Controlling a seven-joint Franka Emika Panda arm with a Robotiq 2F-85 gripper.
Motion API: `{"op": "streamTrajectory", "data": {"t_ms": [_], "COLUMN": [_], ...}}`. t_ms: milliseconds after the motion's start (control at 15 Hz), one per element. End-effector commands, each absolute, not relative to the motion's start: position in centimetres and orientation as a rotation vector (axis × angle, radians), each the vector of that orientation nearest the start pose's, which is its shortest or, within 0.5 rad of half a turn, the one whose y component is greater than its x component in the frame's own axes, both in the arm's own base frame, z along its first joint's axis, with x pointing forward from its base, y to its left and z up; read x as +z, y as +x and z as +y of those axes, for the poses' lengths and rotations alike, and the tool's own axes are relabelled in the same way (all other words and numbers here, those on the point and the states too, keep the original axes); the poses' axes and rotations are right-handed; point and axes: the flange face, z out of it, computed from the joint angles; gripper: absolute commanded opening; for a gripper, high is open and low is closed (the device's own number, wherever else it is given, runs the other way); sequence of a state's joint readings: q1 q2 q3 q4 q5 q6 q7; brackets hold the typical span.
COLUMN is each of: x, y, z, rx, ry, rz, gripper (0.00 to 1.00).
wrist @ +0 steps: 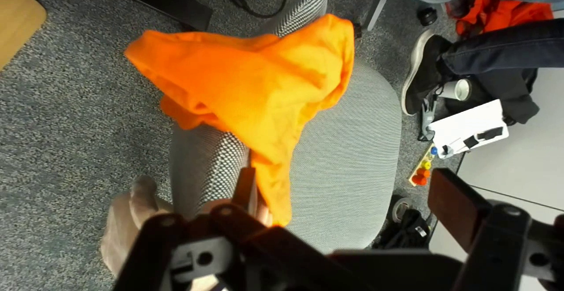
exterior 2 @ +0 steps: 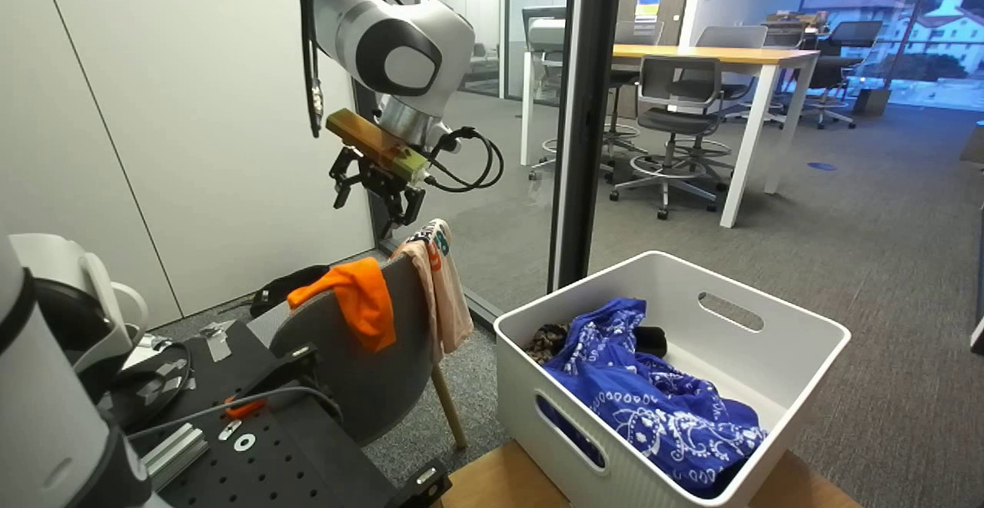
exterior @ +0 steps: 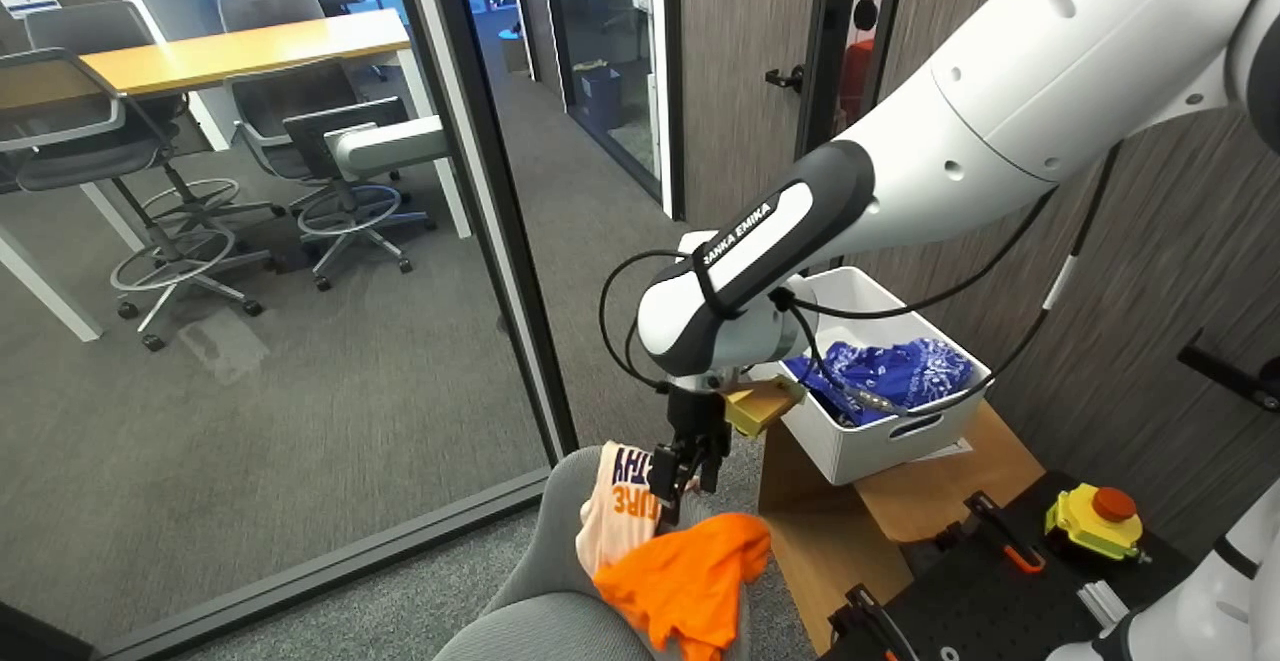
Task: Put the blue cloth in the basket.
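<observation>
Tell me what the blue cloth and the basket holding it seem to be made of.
Blue cloth: probably thin cotton, matte, judging by its soft creases and white paisley-like pattern; a blend is possible. Basket: likely molded plastic, smooth and satiny, given its thin walls and rounded corners.

Bandana (exterior 2: 653, 408): blue, white paisley print. Basket (exterior 2: 516, 385): white. Plain cloth (wrist: 264, 84): orange. Lettered cloth (exterior: 615, 516): peach, navy and orange print. Near chair (wrist: 352, 172): grey. Gripper (exterior 2: 375, 210): black.

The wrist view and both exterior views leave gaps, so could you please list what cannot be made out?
Black item: unidentifiable, partly hidden by the blue cloth in an exterior view.
Pale cloth: partly behind the gripper in an exterior view.
Dark trouser leg: cut off by the wrist view's right edge.
</observation>
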State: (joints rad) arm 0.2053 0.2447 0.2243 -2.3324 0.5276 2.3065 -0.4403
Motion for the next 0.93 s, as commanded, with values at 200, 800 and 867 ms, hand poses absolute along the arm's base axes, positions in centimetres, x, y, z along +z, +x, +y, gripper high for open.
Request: {"op": "streamTrajectory", "data": {"t_ms": [200,800,867], "x": [27.8,40.1,41.8], "y": [40.3,32.4,31.6], "z": [20.5,18.5,18.0], "rx": [0.368,0.24,0.211], "ry": [-2.813,-3.039,-3.059], "rz": [-0.53,-0.39,-0.399], "gripper": [1.0,1.0,1.0]}}
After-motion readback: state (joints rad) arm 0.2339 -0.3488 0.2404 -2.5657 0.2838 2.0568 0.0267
